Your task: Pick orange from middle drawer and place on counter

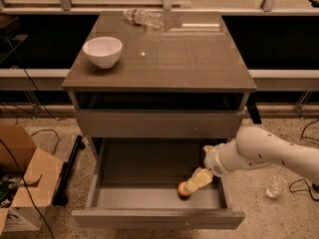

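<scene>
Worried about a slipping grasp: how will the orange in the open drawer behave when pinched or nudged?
The orange is round on the flat floor of the drawer, so a nudge would likely roll it. Small and smooth-looking, it's probably light and could slip from the claw, poised at it.
</scene>
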{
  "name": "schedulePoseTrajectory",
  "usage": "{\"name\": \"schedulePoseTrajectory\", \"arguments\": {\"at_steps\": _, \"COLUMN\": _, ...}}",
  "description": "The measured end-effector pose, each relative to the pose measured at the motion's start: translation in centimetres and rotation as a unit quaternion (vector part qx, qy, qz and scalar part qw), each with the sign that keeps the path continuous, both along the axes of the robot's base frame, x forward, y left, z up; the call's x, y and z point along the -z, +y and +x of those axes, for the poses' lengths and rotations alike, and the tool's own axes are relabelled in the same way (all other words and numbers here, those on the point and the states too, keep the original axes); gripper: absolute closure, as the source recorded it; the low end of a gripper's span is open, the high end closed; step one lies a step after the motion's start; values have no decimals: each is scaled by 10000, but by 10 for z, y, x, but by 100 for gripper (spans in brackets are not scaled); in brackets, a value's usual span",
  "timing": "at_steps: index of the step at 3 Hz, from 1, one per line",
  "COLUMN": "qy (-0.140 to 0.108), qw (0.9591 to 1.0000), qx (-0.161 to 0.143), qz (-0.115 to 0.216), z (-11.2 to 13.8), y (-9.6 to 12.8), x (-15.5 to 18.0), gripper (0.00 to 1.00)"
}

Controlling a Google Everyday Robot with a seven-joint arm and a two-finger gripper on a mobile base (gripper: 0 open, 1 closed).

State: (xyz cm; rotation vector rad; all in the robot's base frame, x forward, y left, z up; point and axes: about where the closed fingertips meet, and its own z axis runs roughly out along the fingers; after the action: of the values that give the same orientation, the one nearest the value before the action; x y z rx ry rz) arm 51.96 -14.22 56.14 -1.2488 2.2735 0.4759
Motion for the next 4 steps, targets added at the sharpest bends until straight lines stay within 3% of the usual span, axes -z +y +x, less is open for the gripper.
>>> {"name": "schedulePoseTrajectory", "arguments": {"at_steps": 2, "qy": 288, "qw": 9993, "qx": 233, "qz": -109, "z": 21, "y": 10, "x": 64, "gripper": 0}}
{"name": "schedulePoseTrajectory", "arguments": {"at_steps": 4, "qy": 667, "qw": 9971, "qx": 366, "qz": 17, "z": 29, "y": 27, "x": 123, "gripper": 0}}
